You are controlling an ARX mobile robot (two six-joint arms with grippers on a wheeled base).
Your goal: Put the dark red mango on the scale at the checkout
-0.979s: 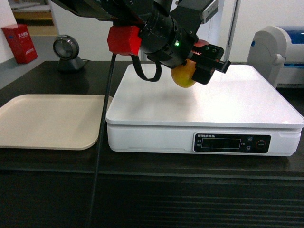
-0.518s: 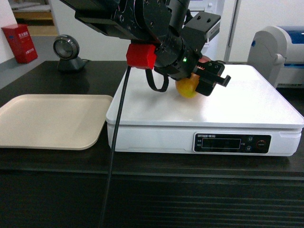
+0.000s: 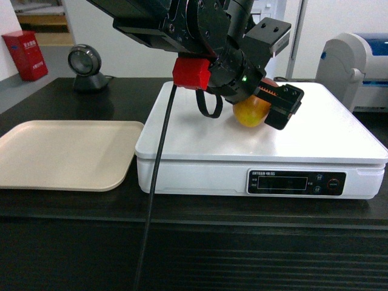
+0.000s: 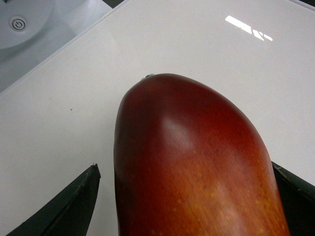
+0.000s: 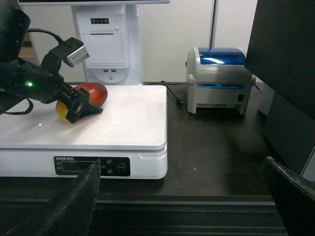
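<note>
The dark red mango [image 3: 251, 112] lies on the white platform of the scale [image 3: 321, 133], left of the middle and toward the back. My left gripper [image 3: 267, 106] straddles it from the left. In the left wrist view the mango [image 4: 187, 157] fills the space between the fingers; the left fingertip [image 4: 88, 187] stands apart from its skin over the scale [image 4: 59, 98], so the jaws are open. The right wrist view shows the mango [image 5: 91, 92] resting on the scale [image 5: 133, 118]. My right gripper [image 5: 181, 167] hangs open and empty in front of the checkout [image 5: 216, 147], right of the scale.
A beige tray [image 3: 60, 154] lies left of the scale on the black counter. A blue-topped label printer [image 5: 216, 78] stands right of the scale. A round scanner [image 3: 85, 63] and a white receipt terminal [image 5: 108, 44] stand behind. The left arm's cable [image 3: 154, 182] hangs over the scale's front left.
My left gripper has moved right and down with the mango. The mango now rests on the scale's platform, and the jaws have spread away from it.
</note>
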